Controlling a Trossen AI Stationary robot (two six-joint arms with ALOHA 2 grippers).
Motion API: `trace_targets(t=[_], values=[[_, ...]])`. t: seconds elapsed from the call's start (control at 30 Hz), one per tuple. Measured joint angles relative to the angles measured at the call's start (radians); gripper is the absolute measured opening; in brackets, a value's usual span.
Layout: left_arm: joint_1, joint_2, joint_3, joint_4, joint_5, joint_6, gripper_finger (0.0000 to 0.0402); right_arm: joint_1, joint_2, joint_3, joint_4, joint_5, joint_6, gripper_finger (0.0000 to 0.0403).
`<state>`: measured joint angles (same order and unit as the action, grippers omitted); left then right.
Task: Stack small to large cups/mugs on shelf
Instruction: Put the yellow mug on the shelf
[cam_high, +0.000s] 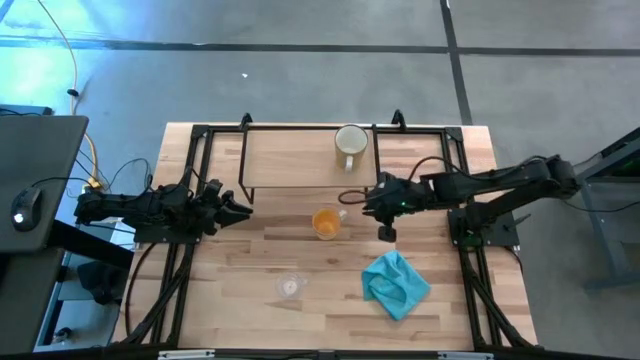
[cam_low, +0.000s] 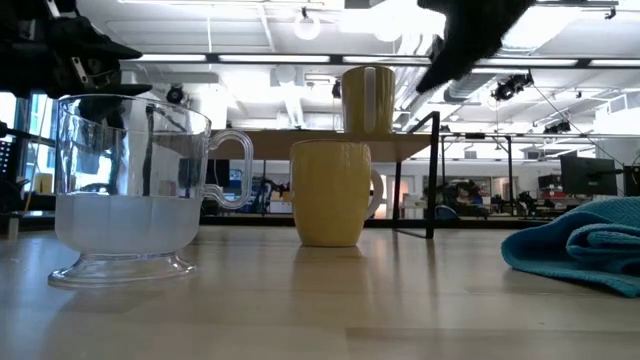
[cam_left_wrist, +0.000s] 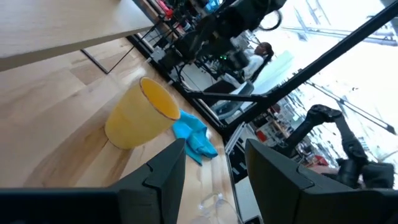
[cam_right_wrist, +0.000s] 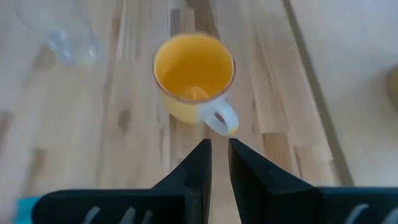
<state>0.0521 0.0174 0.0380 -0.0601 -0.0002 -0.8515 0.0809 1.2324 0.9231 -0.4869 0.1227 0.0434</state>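
Hovering tool: right gripper (cam_right_wrist: 219, 163) hangs above the orange mug (cam_high: 326, 223), just off its handle; its fingers stand close together with a thin gap and nothing between them.
Waiting tool: left gripper (cam_left_wrist: 214, 171) sits at nine o'clock on the table (cam_high: 250, 260), fingers partly open and empty, pointed toward the orange mug.
Orange mug: upright on the table near its centre, just in front of the shelf (cam_high: 290, 157); handle turned toward three o'clock, toward the right gripper.
Cream mug (cam_high: 350, 142): already on the shelf at about one o'clock, upright, handle toward six o'clock.
Glass cup (cam_high: 290, 286): on the table at six o'clock, well apart from both arms.
Cloth (cam_high: 396, 284): teal, crumpled at about four o'clock, beside nothing it could snag.
Handling, orange mug: looks rigid and glazed, so probably slick and fairly weighty; likely best pinched across the rim wall or through the handle.
Handling, glass cup: seems thin, light and breakable; a gentle grip on the rim would suit.
Stage: one mug placed, two vessels left.
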Motion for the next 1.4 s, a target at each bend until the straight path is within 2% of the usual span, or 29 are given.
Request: trace_targets(t=[0.23, 0.6, 0.83, 1.0, 1.2, 1.4], values=[[0.000, 0.000, 0.000, 0.000, -0.001, -0.028, 0.0154, -0.040, 0.006, -0.104, 0.160, -0.024, -0.018, 0.0047], [0.000, 0.000, 0.000, 0.003, -0.013, -0.055, 0.0154, -0.112, 0.050, -0.180, 0.313, -0.087, -0.078, 0.0047], [0.000, 0.000, 0.000, 0.003, -0.016, -0.055, 0.0154, -0.133, 0.113, -0.180, 0.391, -0.162, -0.087, 0.0081], [0.000, 0.000, 0.000, 0.003, -0.016, -0.058, 0.0154, -0.124, 0.124, -0.180, 0.389, -0.162, -0.077, 0.0103], [0.000, 0.000, 0.000, 0.003, -0.019, -0.059, 0.0154, -0.092, 0.124, -0.180, 0.392, -0.161, -0.051, 0.0106], [0.000, 0.000, 0.000, 0.003, -0.019, -0.054, 0.0154, -0.008, 0.125, -0.167, 0.379, -0.147, -0.040, 0.0106]])
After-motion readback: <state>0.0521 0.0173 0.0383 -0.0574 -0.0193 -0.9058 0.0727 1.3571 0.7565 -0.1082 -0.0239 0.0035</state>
